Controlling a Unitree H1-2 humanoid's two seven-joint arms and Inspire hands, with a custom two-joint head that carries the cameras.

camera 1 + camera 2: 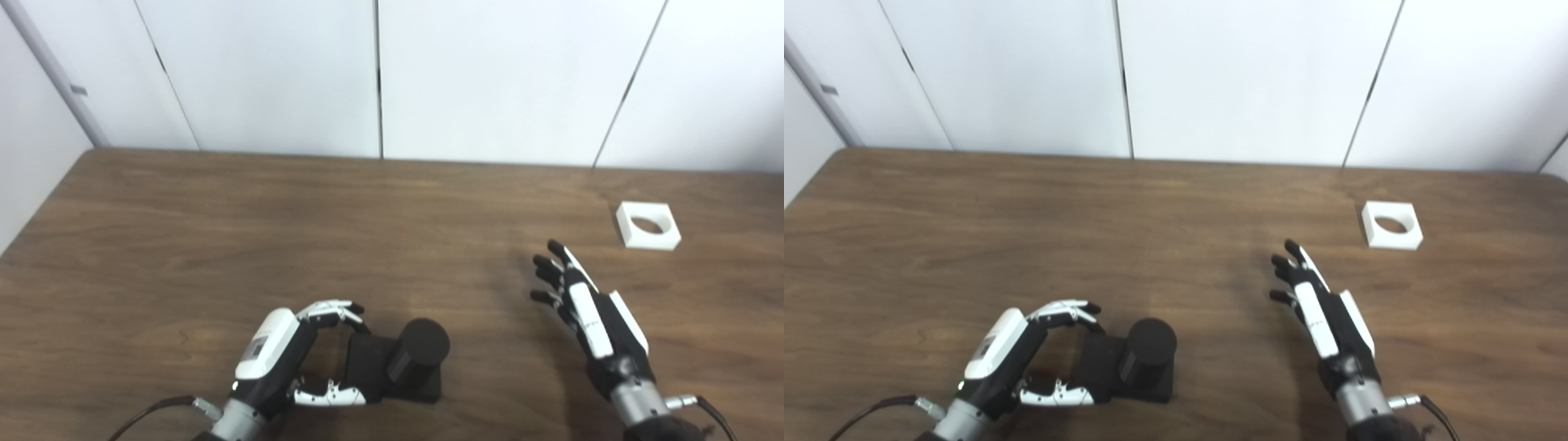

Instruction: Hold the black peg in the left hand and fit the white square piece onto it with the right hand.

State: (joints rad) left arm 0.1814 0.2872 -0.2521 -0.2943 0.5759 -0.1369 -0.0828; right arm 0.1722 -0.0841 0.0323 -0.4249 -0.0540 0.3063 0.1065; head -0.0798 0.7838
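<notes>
The black peg (418, 352), a short upright cylinder on a black square base (367, 367), stands near the table's front edge. My left hand (288, 361) curls around the base's left end, with its fingers (334, 311) over the far corner and the thumb by the near edge. It has closed on the base. The white square piece (648, 225), with a round hole in it, lies flat at the far right. My right hand (588, 312) hovers open with fingers stretched, well short of the white piece and to its near left.
The brown wooden table (245, 233) ends at a white panelled wall behind. Its left edge runs diagonally at the far left. Cables trail from both wrists at the bottom edge.
</notes>
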